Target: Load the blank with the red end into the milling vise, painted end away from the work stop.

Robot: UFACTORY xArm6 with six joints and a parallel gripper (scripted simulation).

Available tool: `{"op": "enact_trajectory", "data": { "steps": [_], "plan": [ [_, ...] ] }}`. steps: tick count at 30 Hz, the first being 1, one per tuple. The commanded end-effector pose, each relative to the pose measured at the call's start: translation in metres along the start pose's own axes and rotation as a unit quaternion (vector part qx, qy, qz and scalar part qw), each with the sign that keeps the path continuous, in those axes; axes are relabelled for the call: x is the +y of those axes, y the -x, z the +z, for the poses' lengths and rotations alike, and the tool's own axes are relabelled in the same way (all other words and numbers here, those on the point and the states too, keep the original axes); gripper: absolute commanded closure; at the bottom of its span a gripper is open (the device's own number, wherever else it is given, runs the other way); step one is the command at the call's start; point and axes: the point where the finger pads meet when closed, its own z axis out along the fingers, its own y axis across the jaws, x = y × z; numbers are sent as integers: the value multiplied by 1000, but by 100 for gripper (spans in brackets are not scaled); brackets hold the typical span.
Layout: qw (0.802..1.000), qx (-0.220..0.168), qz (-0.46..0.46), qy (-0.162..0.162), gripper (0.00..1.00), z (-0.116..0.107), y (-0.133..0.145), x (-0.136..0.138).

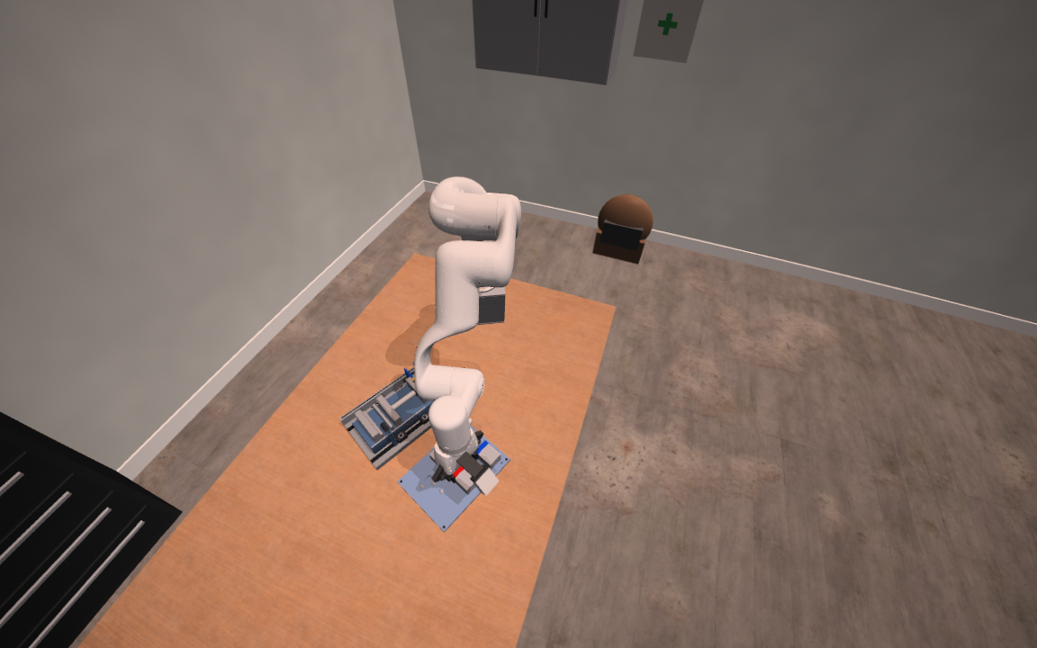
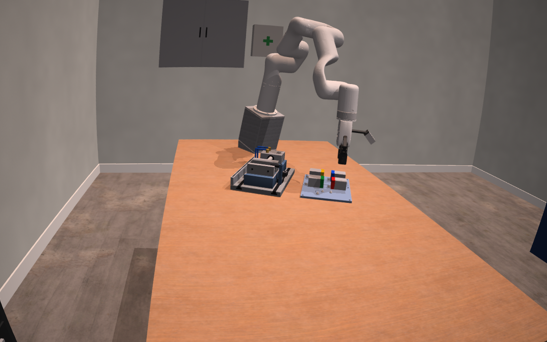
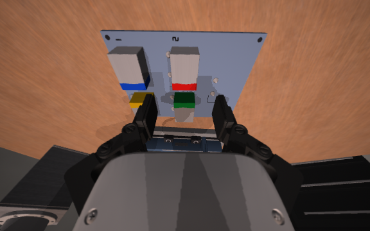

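Claw fingers on the gripper (image 2: 342, 160) (image 3: 185, 117) stand wide apart, with nothing between them, above the flat blue plate (image 1: 443, 516) (image 2: 325, 196) (image 3: 233, 61). The red-ended block (image 1: 465, 480) (image 2: 339, 183) (image 3: 185, 68) sits on that plate, its red end facing the green-ended block (image 2: 315, 181) (image 3: 184, 106).

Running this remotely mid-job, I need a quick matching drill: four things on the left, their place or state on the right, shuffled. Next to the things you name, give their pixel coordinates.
1. Red-ended blank (image 1: 464, 481) (image 2: 339, 183) (image 3: 185, 68)
2. Blue-ended blank (image 1: 489, 454) (image 2: 338, 175) (image 3: 128, 68)
3. Pincer (image 1: 455, 472) (image 2: 342, 161) (image 3: 184, 104)
4. Milling vise (image 1: 387, 417) (image 2: 260, 179) (image 3: 185, 145)

A. Open, above the infeed plate (image 1: 446, 511) (image 2: 326, 196) (image 3: 230, 54)
B. On the plate, nearest the printed 2
C. Beside the plate, no blank loaded
D. On the plate, nearest the printed 1

Pairs: 1-B, 2-D, 3-A, 4-C
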Motion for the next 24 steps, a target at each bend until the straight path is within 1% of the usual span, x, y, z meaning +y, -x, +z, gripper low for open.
{"op": "enact_trajectory", "data": {
  "steps": [1,14,24],
  "plan": [
    [1000,2,0,2,22,-2,-1,1],
    [1000,1,0,2,22,-3,-1,1],
    [1000,1,0,2,22,27,-1,1]
  ]
}}
